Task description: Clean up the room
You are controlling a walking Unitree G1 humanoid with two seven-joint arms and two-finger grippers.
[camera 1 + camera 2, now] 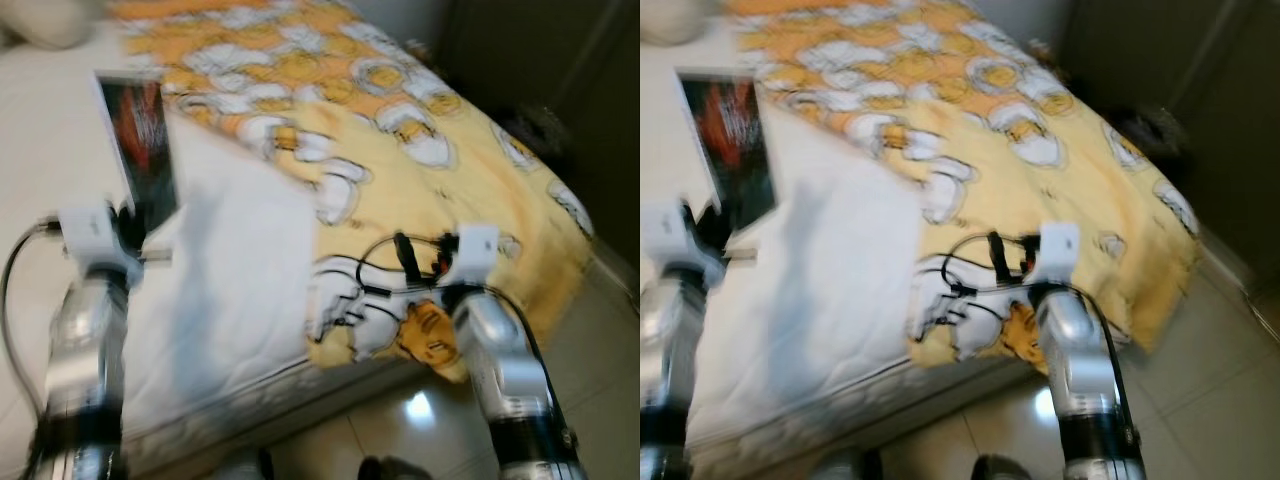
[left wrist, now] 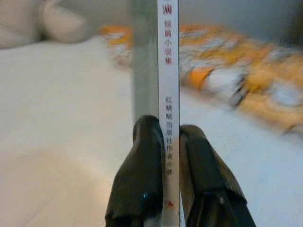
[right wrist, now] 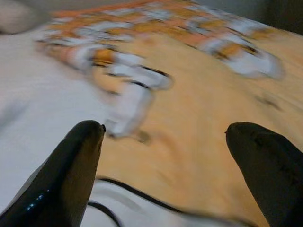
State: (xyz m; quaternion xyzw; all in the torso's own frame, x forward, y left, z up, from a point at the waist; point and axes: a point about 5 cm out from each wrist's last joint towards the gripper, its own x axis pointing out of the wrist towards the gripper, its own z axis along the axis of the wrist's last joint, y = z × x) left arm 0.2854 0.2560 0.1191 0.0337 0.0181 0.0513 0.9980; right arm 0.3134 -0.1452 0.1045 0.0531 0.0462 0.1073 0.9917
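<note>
Book (image 2: 168, 94) sits clamped by its spine in my left gripper (image 2: 171, 142), raised over the white sheet (image 1: 240, 290). My right gripper (image 3: 165, 137) hovers wide apart above the yellow blanket (image 1: 420, 130).

A yellow cartoon-print blanket (image 1: 400, 130) covers the bed's right side. A pale stuffed toy (image 1: 45, 20) lies far left. Glossy floor tiles (image 1: 600, 350) lie near right.

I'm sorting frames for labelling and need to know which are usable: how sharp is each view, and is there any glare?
Left and right eye views: motion-blurred throughout, the yellow blanket smeared, with a glare spot on the floor tiles. Left wrist view: the book spine and left claw are sharp, the background soft. Right wrist view: blurred bedding, and the open right claw soft-edged.
</note>
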